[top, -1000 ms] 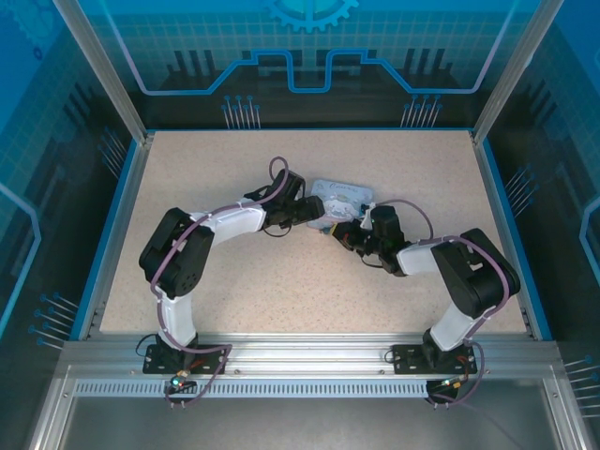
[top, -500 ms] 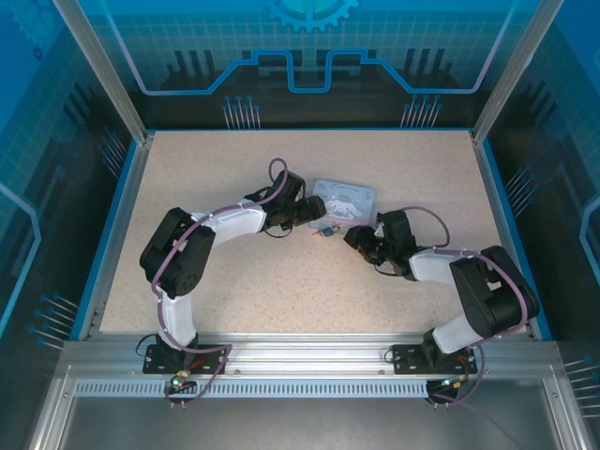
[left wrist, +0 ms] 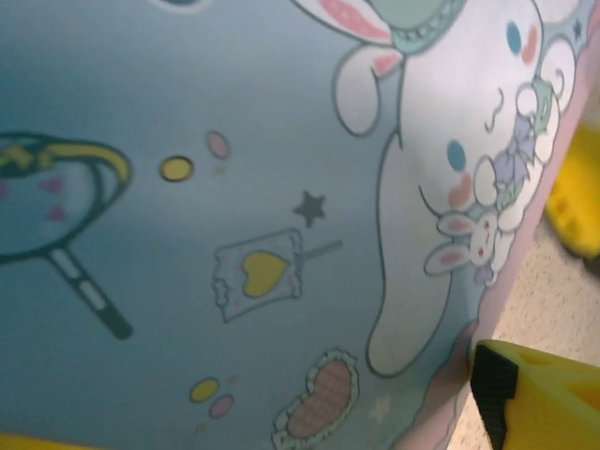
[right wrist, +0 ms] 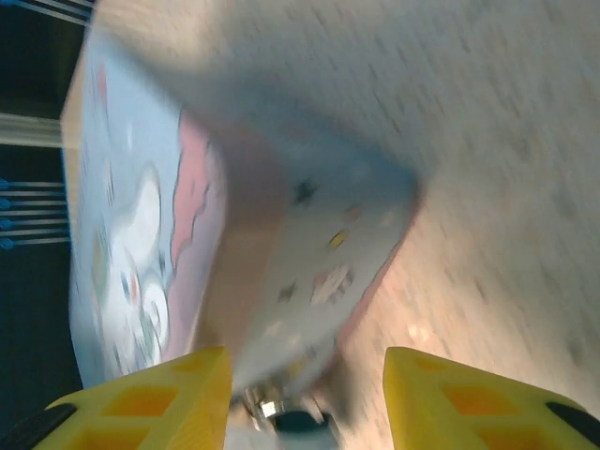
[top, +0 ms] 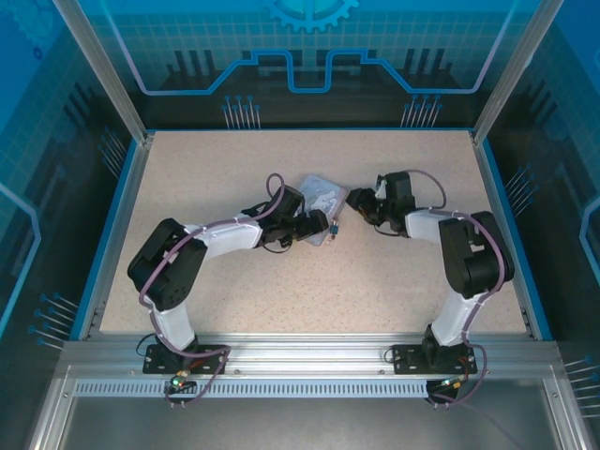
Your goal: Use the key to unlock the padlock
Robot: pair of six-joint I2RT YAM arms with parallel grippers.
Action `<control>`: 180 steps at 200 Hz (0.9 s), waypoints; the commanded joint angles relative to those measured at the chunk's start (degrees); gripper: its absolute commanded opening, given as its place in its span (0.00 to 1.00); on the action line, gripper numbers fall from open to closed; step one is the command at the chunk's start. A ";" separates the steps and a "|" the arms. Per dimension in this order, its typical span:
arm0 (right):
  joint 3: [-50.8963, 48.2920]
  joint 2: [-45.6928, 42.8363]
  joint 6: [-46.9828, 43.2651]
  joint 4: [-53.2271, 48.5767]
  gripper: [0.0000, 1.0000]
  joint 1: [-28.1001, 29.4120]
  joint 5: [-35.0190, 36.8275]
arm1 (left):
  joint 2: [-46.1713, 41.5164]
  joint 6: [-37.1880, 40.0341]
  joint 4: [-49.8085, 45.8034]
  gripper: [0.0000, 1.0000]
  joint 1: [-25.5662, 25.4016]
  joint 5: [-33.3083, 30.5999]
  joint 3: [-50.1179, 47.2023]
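Note:
The pale blue cartoon tin (top: 319, 195) lies mid-table, and its lid (left wrist: 234, 187) is close up in the left wrist view. My left gripper (top: 317, 226) is at the tin's near edge, open wide, one finger (left wrist: 539, 403) just off the pink rim. The padlock (top: 333, 228) is a small dark speck by that gripper. In the blurred right wrist view it glints (right wrist: 274, 409) at the tin's end (right wrist: 319, 272). My right gripper (top: 357, 200) stands open to the right of the tin, nothing between its fingers (right wrist: 441, 403). The key is too small to make out.
The speckled beige table (top: 234, 281) is ringed by a blue rim (top: 112, 225) and metal posts. Both arms bend inward across the middle, leaving free room at the back and the near corners.
My right gripper opened and swung from the tin's front to its right side. The left gripper spread wider, and the tin turned and shifted slightly left.

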 commanded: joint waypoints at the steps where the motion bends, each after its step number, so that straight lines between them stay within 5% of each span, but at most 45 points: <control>1: 0.27 -0.92 -2.28 0.79 0.51 -0.91 -3.84 | -2.80 0.38 -7.11 0.91 -0.09 0.35 0.32; 65: -11.35 -3.42 -8.00 5.20 0.55 0.65 -7.51 | -1.80 5.23 -13.64 0.92 3.29 0.72 10.10; 180: -5.89 3.76 -19.42 -1.12 0.54 6.71 -6.13 | 2.12 4.41 -13.35 0.92 3.61 1.55 12.29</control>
